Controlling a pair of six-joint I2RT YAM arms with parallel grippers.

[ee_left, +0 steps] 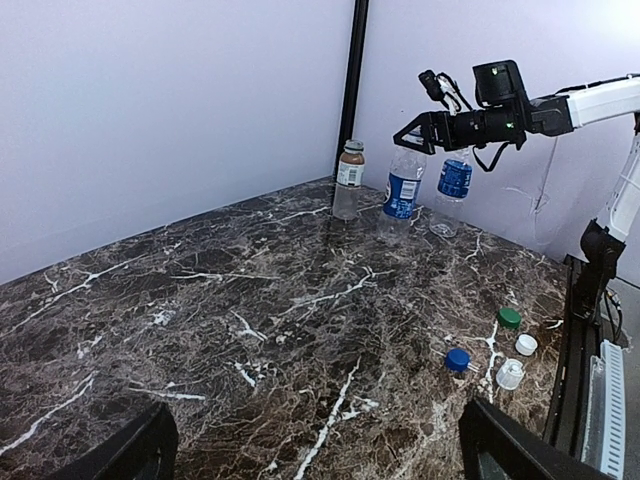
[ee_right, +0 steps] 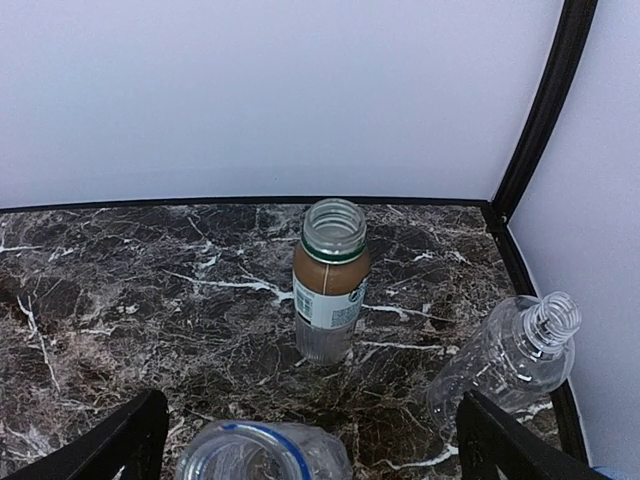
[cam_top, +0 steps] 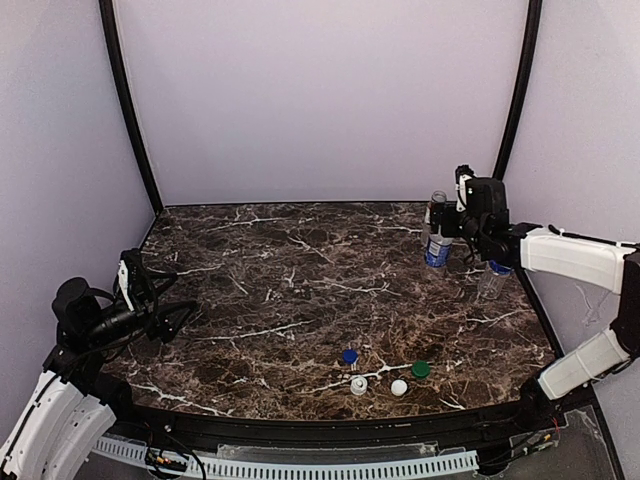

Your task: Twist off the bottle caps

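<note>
Four loose bottle caps lie near the table's front edge: blue (cam_top: 349, 355), green (cam_top: 421, 369) and two white (cam_top: 358, 385) (cam_top: 399, 387); the left wrist view shows them too, blue (ee_left: 457, 360) and green (ee_left: 510, 318). Four uncapped bottles stand at the back right: a tan-labelled one (ee_right: 330, 280) (ee_left: 349, 180), two blue-labelled ones (cam_top: 437, 247) (ee_left: 402, 190) and another clear one (cam_top: 494, 280) (ee_right: 510, 355). My right gripper (cam_top: 448, 220) is open and empty, hovering just above a blue-labelled bottle's open neck (ee_right: 255, 455). My left gripper (cam_top: 168, 305) is open and empty at the near left, far from everything.
The dark marble table (cam_top: 300, 280) is walled in by pale panels with black corner posts (cam_top: 515, 100). The bottles stand close to the right wall. The right arm (ee_left: 560, 110) reaches over the back right corner.
</note>
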